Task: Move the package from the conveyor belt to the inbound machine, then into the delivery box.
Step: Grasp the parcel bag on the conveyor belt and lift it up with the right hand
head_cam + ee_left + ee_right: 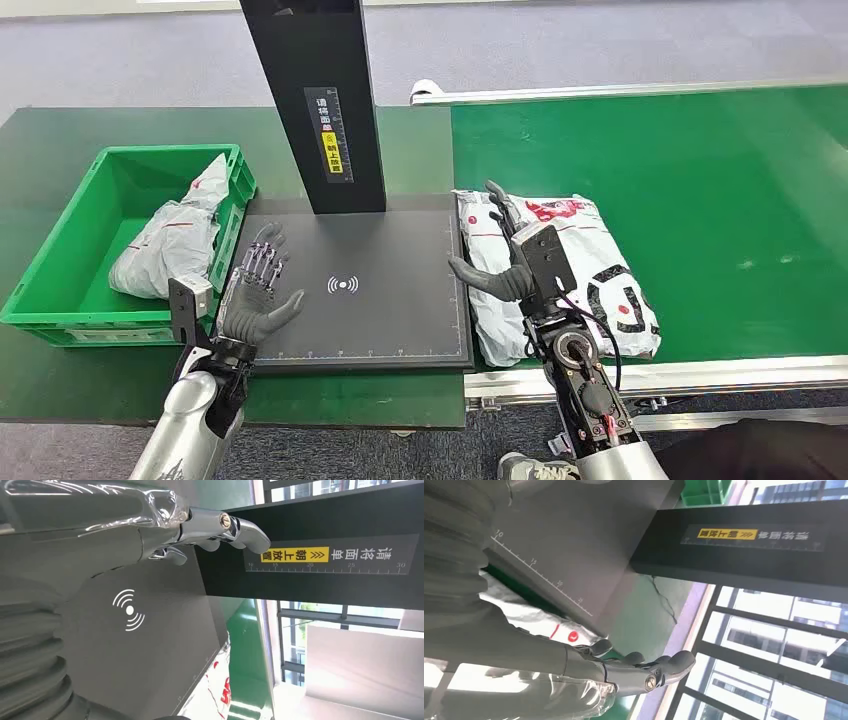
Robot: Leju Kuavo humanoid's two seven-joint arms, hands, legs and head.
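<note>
Both hands spread, empty: right hand (507, 252) over package (585, 275) on conveyor belt (700, 200); left hand (258, 290) over inbound machine (380, 310) plate.

package (580, 270) on conveyor belt (700, 200) — right of inbound machine (360, 290), delivery box (70, 270) left

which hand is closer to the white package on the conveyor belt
Right. The right hand is over the white package at its left edge; the left hand is across the scanner plate, beside the green bin.

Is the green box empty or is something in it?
Not empty: a grey-white plastic package lies inside the green box.
</note>
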